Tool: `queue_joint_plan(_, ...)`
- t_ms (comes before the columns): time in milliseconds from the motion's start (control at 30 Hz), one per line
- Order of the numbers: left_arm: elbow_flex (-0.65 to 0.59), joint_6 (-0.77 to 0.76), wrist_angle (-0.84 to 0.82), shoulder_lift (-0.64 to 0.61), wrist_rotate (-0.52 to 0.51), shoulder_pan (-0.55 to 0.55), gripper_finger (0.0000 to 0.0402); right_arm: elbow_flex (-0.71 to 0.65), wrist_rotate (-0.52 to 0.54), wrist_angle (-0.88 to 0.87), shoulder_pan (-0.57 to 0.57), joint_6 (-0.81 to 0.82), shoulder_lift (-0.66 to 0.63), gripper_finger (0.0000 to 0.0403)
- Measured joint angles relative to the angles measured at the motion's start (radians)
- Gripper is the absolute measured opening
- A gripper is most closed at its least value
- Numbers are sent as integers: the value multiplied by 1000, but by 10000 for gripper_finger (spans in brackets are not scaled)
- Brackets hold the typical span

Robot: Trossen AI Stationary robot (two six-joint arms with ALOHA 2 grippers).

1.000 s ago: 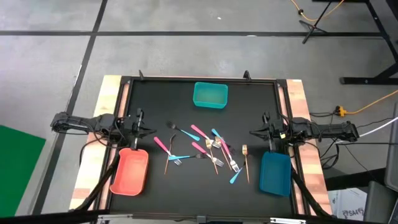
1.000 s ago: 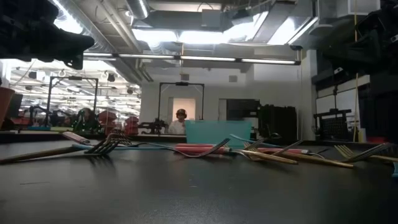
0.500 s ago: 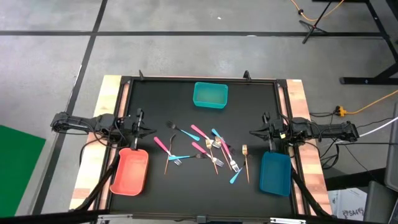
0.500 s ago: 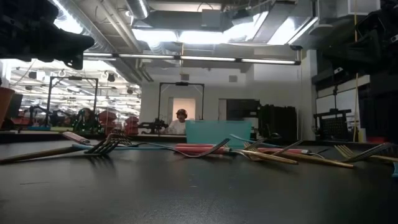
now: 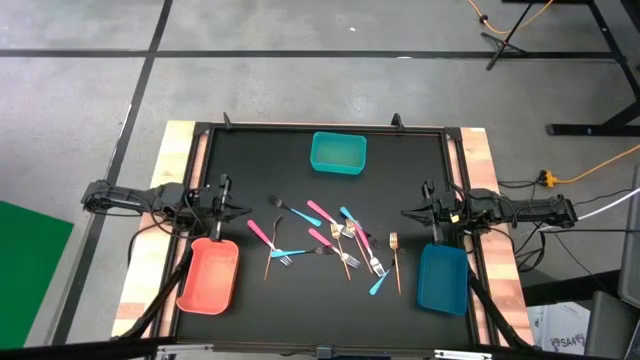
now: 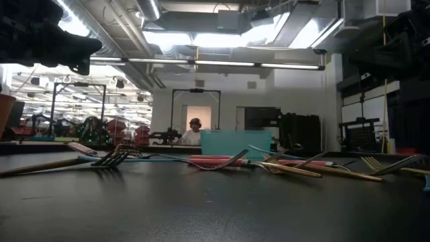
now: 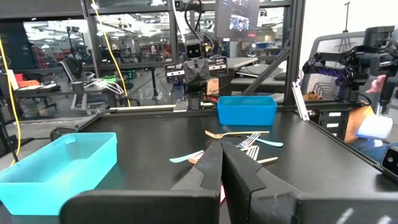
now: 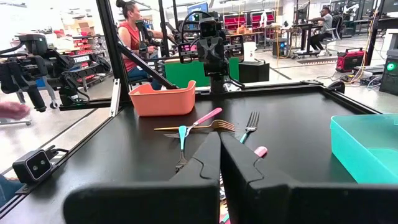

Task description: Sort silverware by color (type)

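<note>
We see the silverware [image 5: 325, 238] scattered loose across the middle of the black worktop [image 5: 400, 170] (pink, light-blue and gold-brown handles crossing one another), between the coral bin [image 5: 209, 275] and the blue bin [image 5: 442, 278]; a teal bin [image 5: 338, 152] sits at the far edge. The left end effector [image 5: 243, 209] hovers at the left side, fingers pressed together and holding nothing; the right end effector [image 5: 407, 212] mirrors it at the right side, likewise closed and empty.

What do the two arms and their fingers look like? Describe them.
Both arms are dark, slim and jointed, with black cables trailing from their bases. The left gripper and right gripper each end in two matte black fingers with stepped inner edges.
</note>
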Motion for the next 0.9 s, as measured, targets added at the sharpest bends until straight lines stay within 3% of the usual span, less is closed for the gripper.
queue_joint_plan(667,0,0,0,0,0,0,0,0,1,6,0,1,0,1)
queue_joint_plan(900,0,0,0,0,0,0,0,-1,81,71,0,166,0,25)
